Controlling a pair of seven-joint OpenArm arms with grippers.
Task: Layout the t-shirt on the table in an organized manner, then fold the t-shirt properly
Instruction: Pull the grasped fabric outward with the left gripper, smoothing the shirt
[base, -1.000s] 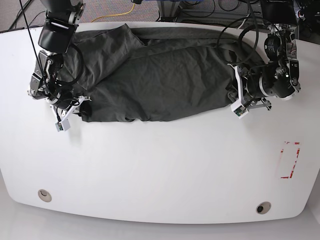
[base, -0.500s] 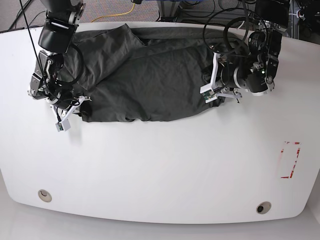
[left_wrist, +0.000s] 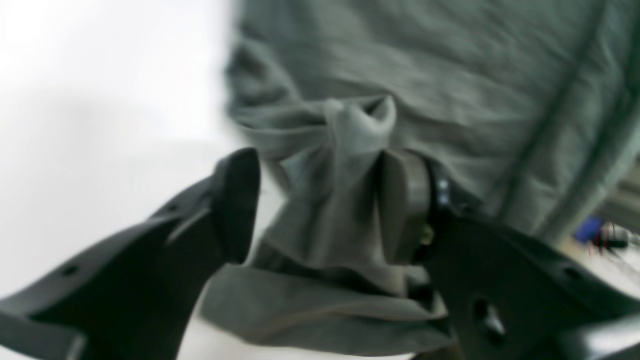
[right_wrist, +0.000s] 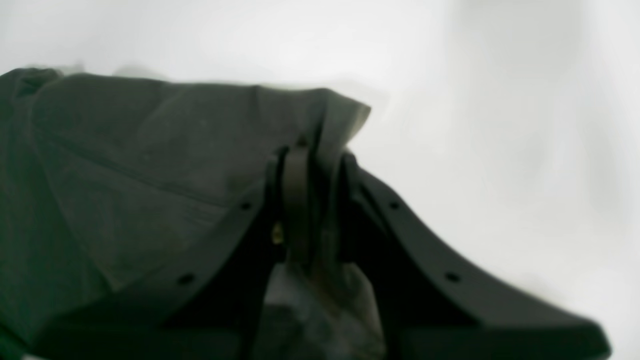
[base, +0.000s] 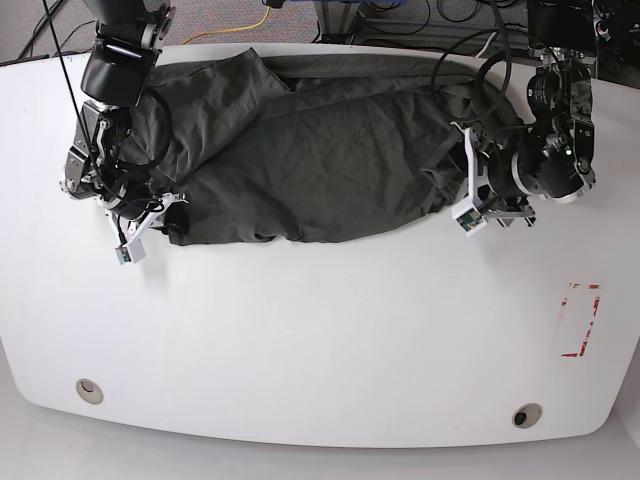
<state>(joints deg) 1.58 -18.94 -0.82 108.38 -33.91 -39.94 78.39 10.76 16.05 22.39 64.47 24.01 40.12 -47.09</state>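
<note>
The dark grey-green t-shirt (base: 320, 160) lies wrinkled across the far half of the white table (base: 320, 340). At its right edge my left gripper (left_wrist: 320, 195) stands open. A bunched fold of t-shirt (left_wrist: 345, 210) sits between the jaws, leaning on the right finger (left_wrist: 405, 210) and apart from the left finger (left_wrist: 237, 200). In the base view that arm (base: 520, 170) is at the shirt's right side. My right gripper (right_wrist: 312, 155) is shut on a fold at the t-shirt's (right_wrist: 150, 165) edge, at the shirt's lower left corner (base: 170, 215).
A red tape rectangle (base: 578, 320) marks the table's right side. Two round grommet holes (base: 90, 390) (base: 526, 415) sit near the front edge. Cables (base: 240, 25) and equipment lie beyond the table's far edge.
My left arm swung left over the shirt, then came back right, and its jaws have opened off the cloth. The shirt's right edge is now bunched. The right arm has barely moved.
</note>
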